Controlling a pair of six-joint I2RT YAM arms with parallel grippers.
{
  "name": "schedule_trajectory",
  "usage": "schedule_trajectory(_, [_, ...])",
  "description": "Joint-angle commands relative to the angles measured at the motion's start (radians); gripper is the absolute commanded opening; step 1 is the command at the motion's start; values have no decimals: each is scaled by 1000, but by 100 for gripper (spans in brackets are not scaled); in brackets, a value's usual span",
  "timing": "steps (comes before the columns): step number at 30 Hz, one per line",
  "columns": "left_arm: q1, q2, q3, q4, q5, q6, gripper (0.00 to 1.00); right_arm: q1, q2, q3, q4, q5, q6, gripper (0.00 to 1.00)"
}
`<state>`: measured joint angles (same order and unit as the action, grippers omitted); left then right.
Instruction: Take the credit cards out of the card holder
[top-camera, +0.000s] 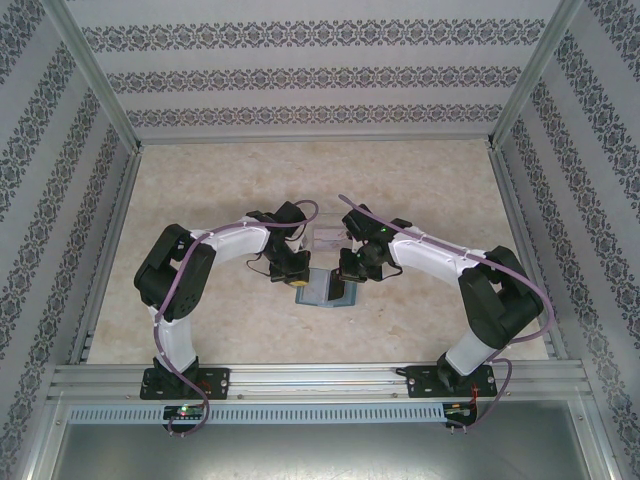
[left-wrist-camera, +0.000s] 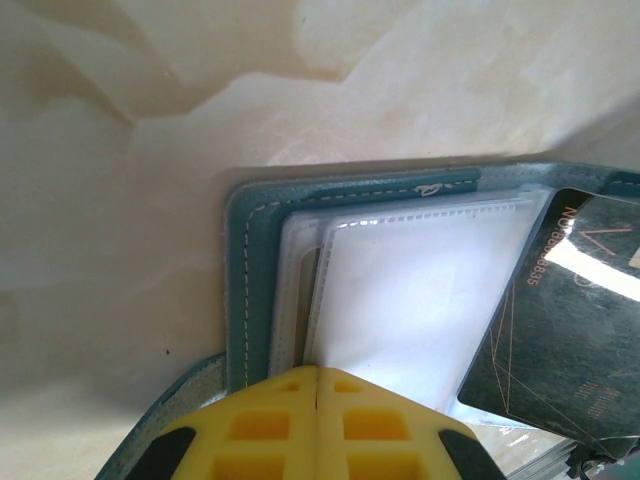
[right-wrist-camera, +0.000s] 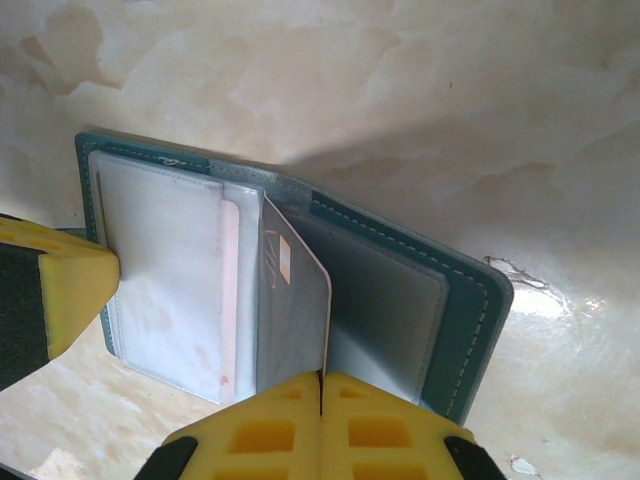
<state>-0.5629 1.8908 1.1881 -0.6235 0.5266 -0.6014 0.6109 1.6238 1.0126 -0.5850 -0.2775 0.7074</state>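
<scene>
The card holder (top-camera: 325, 290) lies open on the surface (top-camera: 220, 180) between my two arms, just near of a clear box (top-camera: 330, 238). My left hand (left-wrist-camera: 318, 425) is fully closed, tips down on the left panel's edge. I judge it is pinning the holder, though I cannot tell whether it nips a sleeve (left-wrist-camera: 420, 300). My right hand (right-wrist-camera: 322, 425) is closed on the dark card (right-wrist-camera: 295, 300), which stands on edge at the fold, partly out. So this is the pull-out step. Next I should draw that card straight up and clear while the left keeps the holder flat. A pale card (right-wrist-camera: 230, 280) seems tucked inside.
</scene>
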Motion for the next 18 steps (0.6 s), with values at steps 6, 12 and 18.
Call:
schedule_trajectory(6, [-9,39,-5,-76,-68,22,0,8,6,13,39,-33,30,3])
schedule_trajectory(12, [-9,39,-5,-76,-67,22,0,16,21,18,60,-52,44,10])
schedule_trajectory(18, [-10,39,2,-77,-66,23,0,23,30,18,64,-60,48,14])
